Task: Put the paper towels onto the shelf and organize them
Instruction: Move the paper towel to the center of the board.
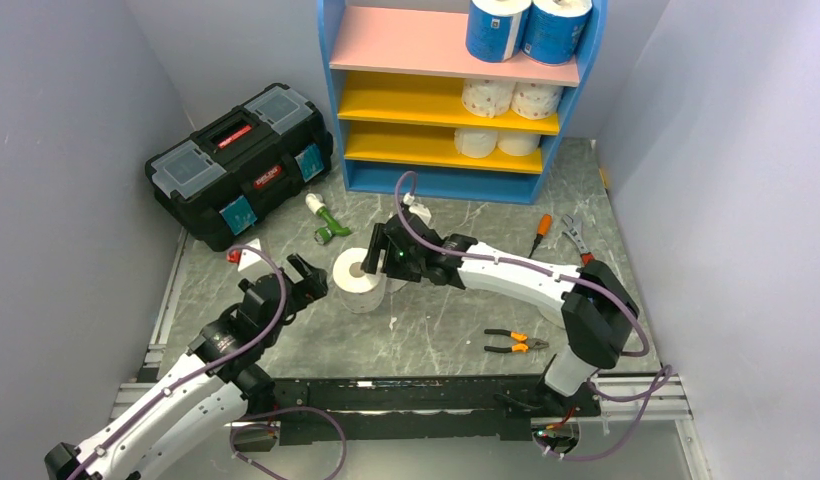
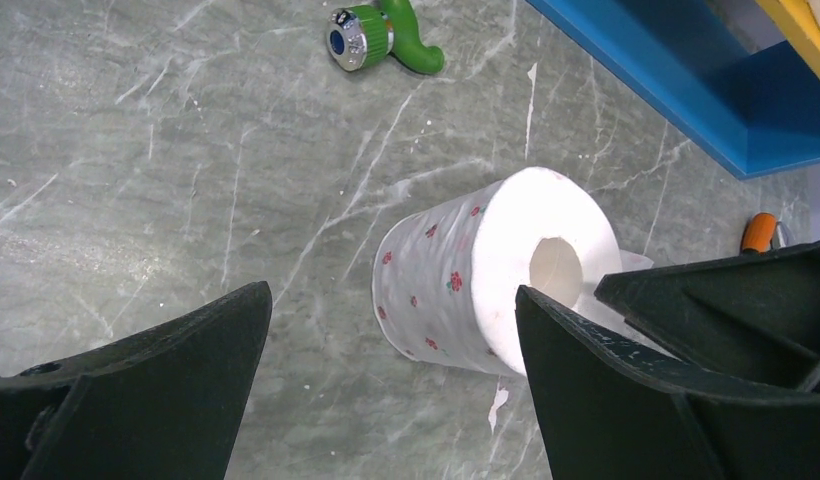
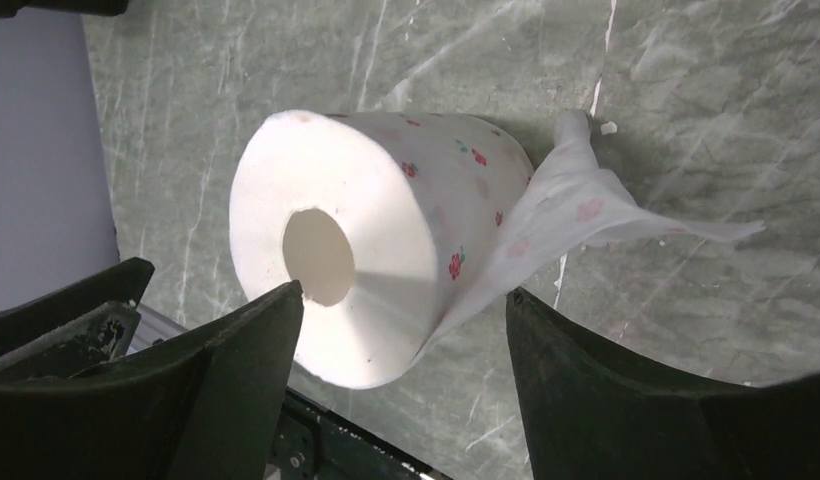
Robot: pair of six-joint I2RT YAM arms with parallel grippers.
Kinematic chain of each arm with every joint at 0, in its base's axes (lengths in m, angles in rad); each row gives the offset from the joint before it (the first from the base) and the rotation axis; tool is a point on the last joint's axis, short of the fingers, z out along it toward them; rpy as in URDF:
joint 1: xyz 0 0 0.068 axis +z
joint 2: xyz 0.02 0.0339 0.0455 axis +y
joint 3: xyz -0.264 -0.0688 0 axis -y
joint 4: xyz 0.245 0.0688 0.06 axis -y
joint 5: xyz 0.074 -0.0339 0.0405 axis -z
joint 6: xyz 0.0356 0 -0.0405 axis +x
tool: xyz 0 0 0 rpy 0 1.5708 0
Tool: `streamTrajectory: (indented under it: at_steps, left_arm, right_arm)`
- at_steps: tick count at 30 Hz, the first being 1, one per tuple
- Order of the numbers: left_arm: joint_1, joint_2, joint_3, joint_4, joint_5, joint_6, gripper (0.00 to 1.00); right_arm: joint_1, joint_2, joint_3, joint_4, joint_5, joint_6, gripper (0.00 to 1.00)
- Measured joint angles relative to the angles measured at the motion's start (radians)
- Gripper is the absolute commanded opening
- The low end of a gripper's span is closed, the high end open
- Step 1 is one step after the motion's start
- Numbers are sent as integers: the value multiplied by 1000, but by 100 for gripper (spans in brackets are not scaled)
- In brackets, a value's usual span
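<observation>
Toolbox (image 1: pixel 241 165), green fitting (image 1: pixel 329 221) and pliers (image 1: pixel 514 342) (orange-handled) lie near the dotted roll (image 1: pixel 359 279)

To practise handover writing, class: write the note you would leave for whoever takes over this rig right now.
Left gripper: open, left of the dotted roll on the table.
Right gripper: open at its other side, nothing held.
Done: shelf holds six: blue-wrapped rolls on top, dotted pair in the middle, white pair below.
Left: shelve the table roll; mind its loose sheet.
</observation>
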Motion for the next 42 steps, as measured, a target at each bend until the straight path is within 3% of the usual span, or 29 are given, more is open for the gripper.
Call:
streamTrajectory:
  at_steps: [12,20,25,42]
  left_arm:
    - [0,0,-21,-12,1,-8,99]
    - [0,9,-23,-11,4,-12,99]
    - [0,7,-23,-11,4,-16,99]
    - [0,22,-36,15,28,-23,98]
  right_arm:
    - [-10,74,58,-48,-3,-82,67]
    - [-9,106,108,-61,-14,-138,37]
    - [-9,110,142,-117,-14,-187,27]
    - [-18,5,290,-451,64,-499,24]
